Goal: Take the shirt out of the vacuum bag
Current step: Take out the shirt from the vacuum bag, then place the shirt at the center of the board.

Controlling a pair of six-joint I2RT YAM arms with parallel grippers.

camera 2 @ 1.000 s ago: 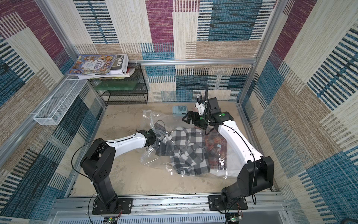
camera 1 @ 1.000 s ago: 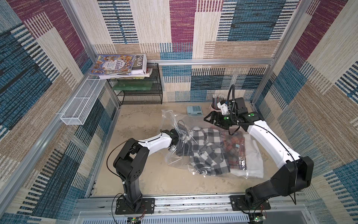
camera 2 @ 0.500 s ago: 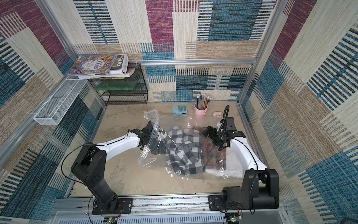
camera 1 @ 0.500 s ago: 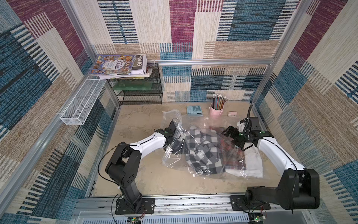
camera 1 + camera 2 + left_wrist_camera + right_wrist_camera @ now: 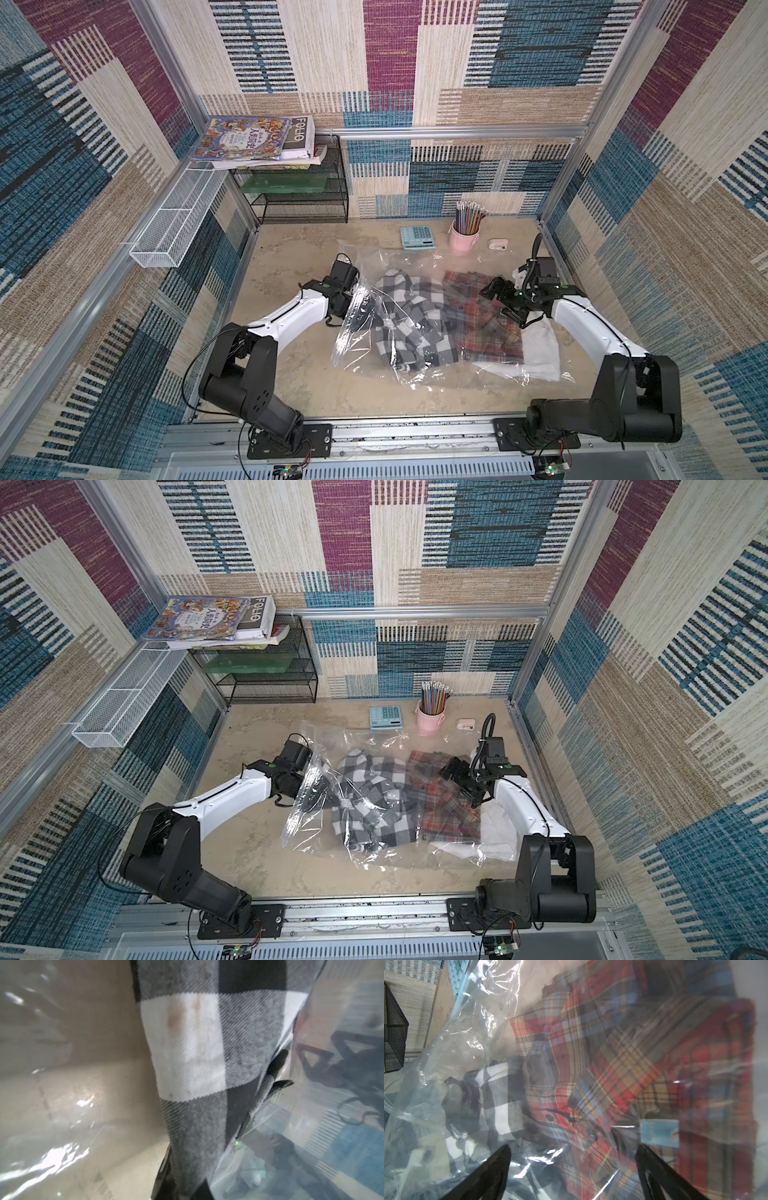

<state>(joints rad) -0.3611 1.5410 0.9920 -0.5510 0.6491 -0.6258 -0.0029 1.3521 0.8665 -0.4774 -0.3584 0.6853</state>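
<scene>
Mid-table we see the clear crinkly plastic vacuum bag [image 5: 357, 345], with the black-and-white checked shirt [image 5: 409, 328] and a red plaid shirt [image 5: 486, 328] inside. Our left gripper [image 5: 355, 300], at the bag's edge, is clamped, seemingly on checked cloth; our right gripper [image 5: 571, 1167] gapes wide above the plaid, holding nothing. We judge extraction begun: next, pin the bag and draw the shirt out. Nearby stand a pink pencil cup [image 5: 464, 243] and blue calculator [image 5: 417, 237]; clinging plastic hinders.

White arms [image 5: 291, 316] w/ blk joints, blk cables.
</scene>
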